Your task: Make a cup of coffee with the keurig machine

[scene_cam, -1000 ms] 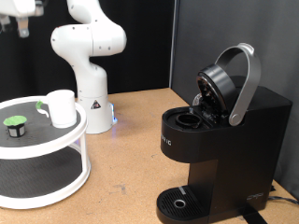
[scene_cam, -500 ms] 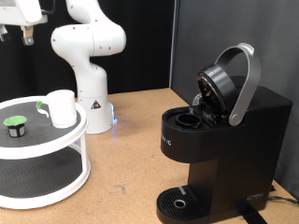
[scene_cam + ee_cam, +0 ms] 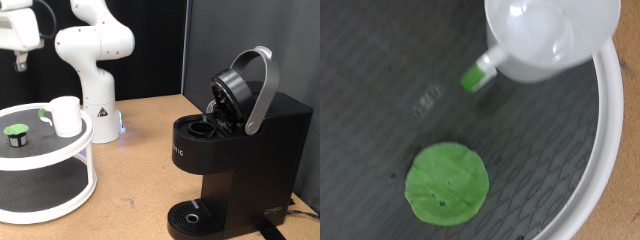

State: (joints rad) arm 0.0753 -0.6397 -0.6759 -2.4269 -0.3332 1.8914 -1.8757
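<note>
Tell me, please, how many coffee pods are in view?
1: the pod sits on the white stand's top shelf, beside the cup. The keurig machine's open chamber might hide another.

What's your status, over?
Pincer above tray, nothing held. Pod and cup on tray. Keurig machine lid open. Nothing in the way.

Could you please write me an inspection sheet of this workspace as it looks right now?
Surface: brown wooden table.
Job's things: cup upright on the top tier of the white two-tier stand; keurig machine with lid raised, nothing on its drip base.
Also for the job: black pod with green top beside the cup.
Grippers: gripper above the stand, holding nothing; fingers' state unclear.
Cables: one behind the machine.
Surroundings: black backdrop; blue light at arm base.
</note>
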